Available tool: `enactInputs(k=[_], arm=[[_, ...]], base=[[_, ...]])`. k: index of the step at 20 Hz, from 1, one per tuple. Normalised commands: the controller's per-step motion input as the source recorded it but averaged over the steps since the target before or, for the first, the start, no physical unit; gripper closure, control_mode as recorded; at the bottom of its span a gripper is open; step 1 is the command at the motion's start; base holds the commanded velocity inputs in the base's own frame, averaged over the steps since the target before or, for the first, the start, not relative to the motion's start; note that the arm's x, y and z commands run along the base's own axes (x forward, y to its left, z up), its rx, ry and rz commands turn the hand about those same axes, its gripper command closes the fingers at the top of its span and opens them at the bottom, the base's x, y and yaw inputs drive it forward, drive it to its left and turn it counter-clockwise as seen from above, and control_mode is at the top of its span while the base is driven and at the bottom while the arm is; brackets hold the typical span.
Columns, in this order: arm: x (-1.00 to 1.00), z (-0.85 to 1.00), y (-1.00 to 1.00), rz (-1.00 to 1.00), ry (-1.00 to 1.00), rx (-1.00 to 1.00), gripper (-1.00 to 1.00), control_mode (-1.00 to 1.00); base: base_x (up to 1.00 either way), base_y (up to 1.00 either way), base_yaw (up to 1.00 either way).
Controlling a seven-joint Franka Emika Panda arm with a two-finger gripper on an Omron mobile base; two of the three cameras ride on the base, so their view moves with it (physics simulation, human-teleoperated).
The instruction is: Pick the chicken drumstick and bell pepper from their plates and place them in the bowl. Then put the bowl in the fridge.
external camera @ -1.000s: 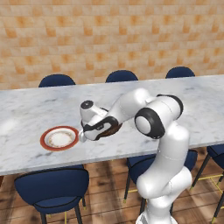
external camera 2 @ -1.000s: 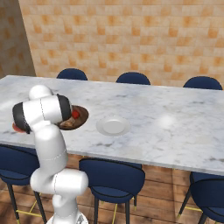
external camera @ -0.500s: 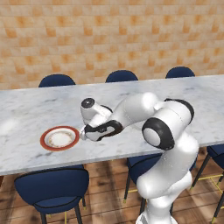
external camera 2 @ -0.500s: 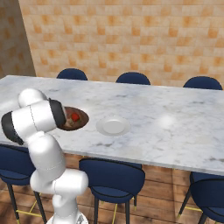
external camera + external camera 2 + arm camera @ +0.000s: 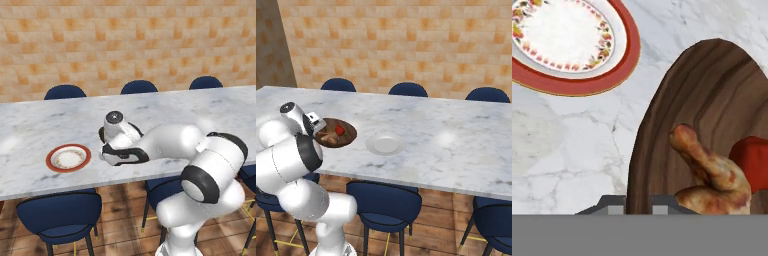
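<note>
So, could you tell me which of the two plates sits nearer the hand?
The red-rimmed plate, right beside the bowl the hand grips; the plain white plate lies beyond the bowl.

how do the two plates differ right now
The red-rimmed plate has a broad red-brown rim and a flowered inner border; the plain plate is all white. The red-rimmed plate lies on one side of the bowl, the plain plate on the other. Both are round, empty and flat on the marble table.
</note>
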Motion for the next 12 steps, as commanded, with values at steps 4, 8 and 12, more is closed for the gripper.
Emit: enactInputs(k=[4,8,12], arm=[[-0.4,0.51,-0.26,0.19,0.0,0.05,1.0,-1.0],[-0.46,0.45,-0.27,0.33,0.0,0.01,1.0,-1.0],[-0.5,0.32,-0.25,0.37,-0.01,0.0,1.0,-1.0]], base=[[0.0,0.0,0.0],[0.0,0.0,0.0],[0.0,0.0,0.0]])
